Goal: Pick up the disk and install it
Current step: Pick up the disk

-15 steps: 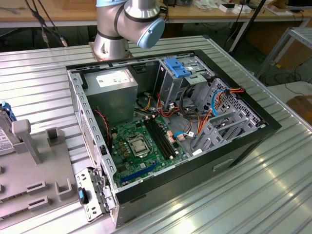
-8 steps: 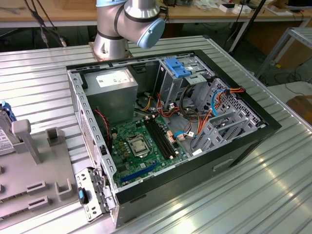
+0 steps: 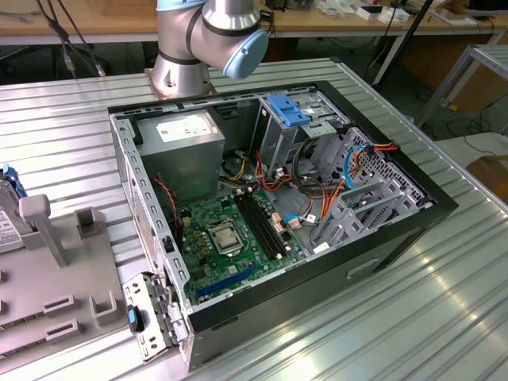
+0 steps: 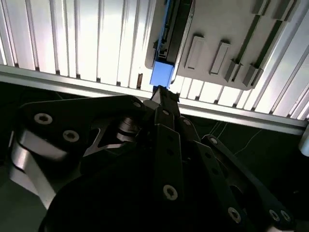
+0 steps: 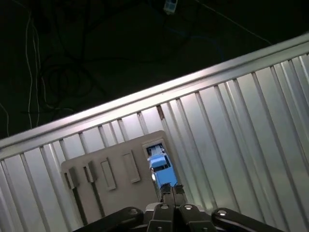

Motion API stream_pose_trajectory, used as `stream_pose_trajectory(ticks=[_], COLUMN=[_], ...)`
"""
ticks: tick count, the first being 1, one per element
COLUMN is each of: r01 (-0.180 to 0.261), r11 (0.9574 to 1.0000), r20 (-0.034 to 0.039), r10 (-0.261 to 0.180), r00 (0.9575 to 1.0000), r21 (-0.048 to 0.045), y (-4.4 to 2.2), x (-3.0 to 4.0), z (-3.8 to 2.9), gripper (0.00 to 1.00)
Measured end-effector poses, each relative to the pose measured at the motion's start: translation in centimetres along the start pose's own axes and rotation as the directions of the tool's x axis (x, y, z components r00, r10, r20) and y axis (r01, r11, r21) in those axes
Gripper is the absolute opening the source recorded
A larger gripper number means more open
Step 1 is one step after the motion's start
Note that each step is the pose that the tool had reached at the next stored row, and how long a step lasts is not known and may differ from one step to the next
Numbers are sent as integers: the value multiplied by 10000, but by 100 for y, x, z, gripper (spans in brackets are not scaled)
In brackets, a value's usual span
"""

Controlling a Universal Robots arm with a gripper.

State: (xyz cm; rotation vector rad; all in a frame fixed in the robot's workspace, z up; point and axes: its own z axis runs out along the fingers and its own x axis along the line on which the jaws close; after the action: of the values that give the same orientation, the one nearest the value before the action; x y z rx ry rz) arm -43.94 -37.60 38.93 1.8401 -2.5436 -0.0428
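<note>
The disk (image 3: pixel 6 213) stands on edge at the far left of the exterior view, in a grey slotted fixture (image 3: pixel 55 302), with its blue carrier on top and its white label facing out. In both wrist views the disk's blue carrier (image 4: pixel 161 75) (image 5: pixel 161 170) lies just beyond the black fingertips. My gripper (image 4: pixel 162 94) (image 5: pixel 173 191) hangs above the disk with its fingers pressed together and nothing between them. It looks apart from the disk, still well above the table.
An open computer case (image 3: pixel 413 214) lies in the middle of the ribbed metal table (image 3: pixel 381 317), with a green motherboard (image 3: pixel 230 238), a grey power supply (image 3: pixel 186 139) and a light-blue bracket (image 3: pixel 287 109) over the drive bays. The arm's base (image 3: pixel 190 55) stands behind the case.
</note>
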Motion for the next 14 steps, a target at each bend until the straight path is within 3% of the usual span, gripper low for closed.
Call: stream_pose_trajectory(ticks=[4, 7, 10, 12, 14], r01=[636, 1230, 1775, 2210, 2410], r11=[9980, 9924, 9841, 9753, 9705], r20=[-14, -27, -38, -48, -52], r10=[-636, -1230, -1775, -2210, -2410], r00=[9980, 9924, 9841, 9753, 9705], r21=[-9, -19, -29, -37, -41], y=[0, 0, 0, 0, 0], x=[0, 1, 0, 1, 1], z=[0, 0, 0, 0, 0], gripper=[11, 11, 11, 11, 11])
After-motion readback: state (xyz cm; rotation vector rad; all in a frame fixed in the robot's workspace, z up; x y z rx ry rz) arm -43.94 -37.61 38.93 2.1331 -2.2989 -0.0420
